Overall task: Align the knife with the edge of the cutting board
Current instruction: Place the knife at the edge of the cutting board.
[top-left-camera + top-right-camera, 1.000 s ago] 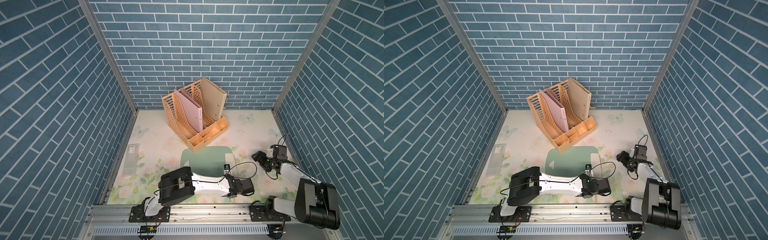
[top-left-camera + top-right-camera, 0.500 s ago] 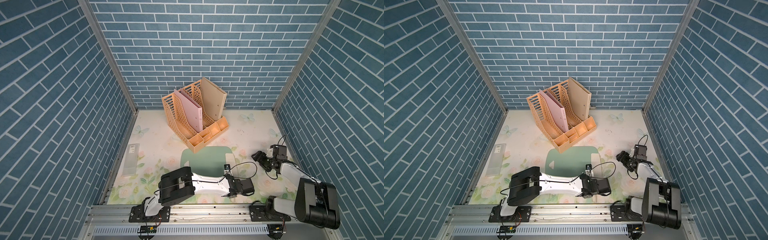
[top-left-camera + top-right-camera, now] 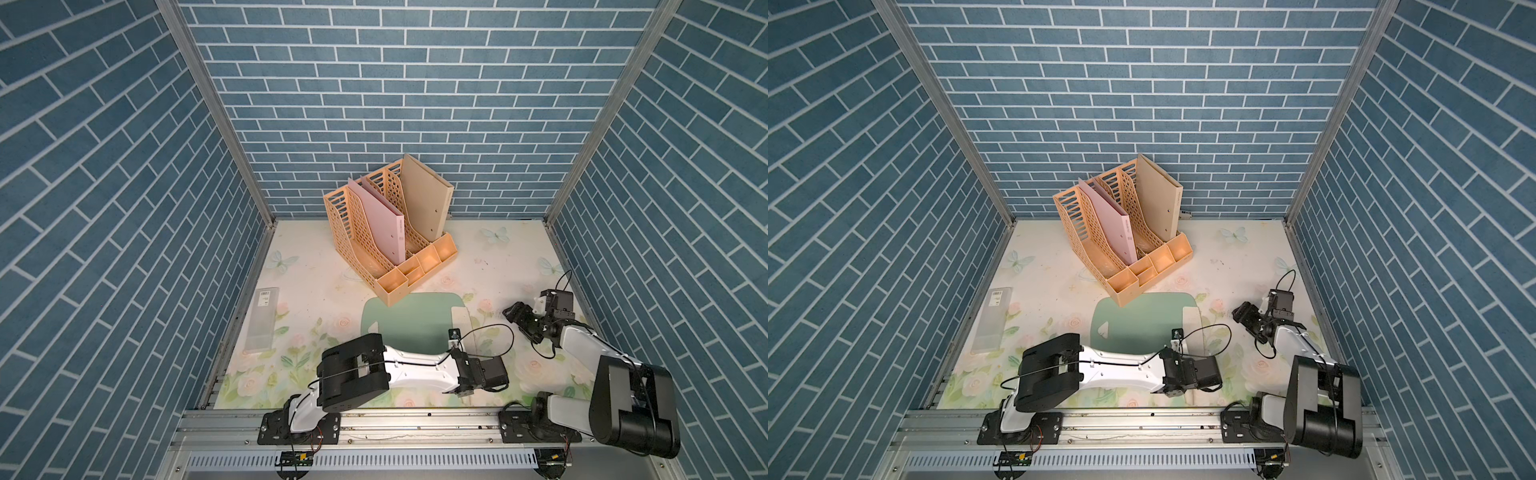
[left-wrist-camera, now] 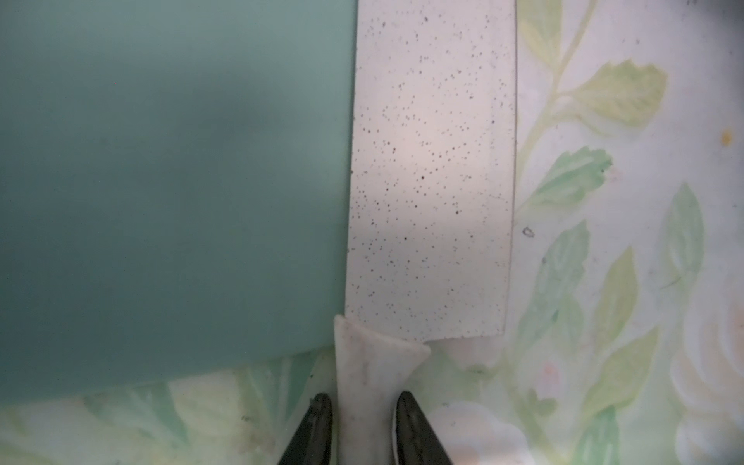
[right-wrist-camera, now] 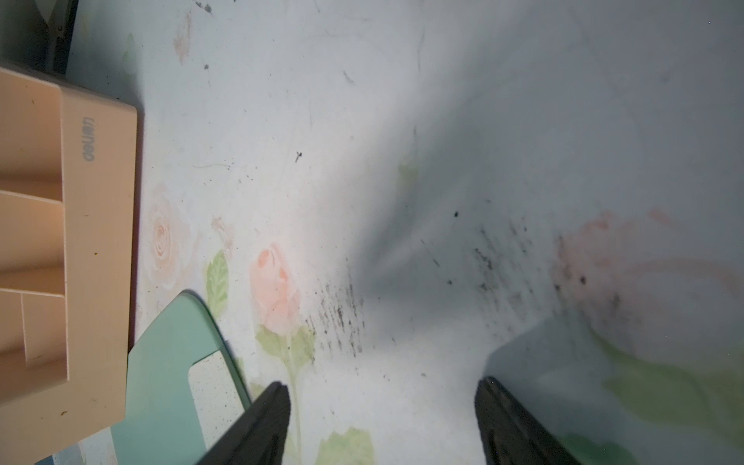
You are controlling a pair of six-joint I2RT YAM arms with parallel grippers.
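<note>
Floral tabletop, file rack at cutting board corner; left fingers loose astride knife handle, right fingers apart.

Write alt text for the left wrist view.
The knife lies flat along the cutting board edge, its speckled blade partly over the board. The left gripper straddles the handle, fingertips slightly apart from it, above the floral mat.

The brand "deli" stands embossed on the peach desk organizer's front wall. The grey packet bears a barcode label, too small to read.
</note>
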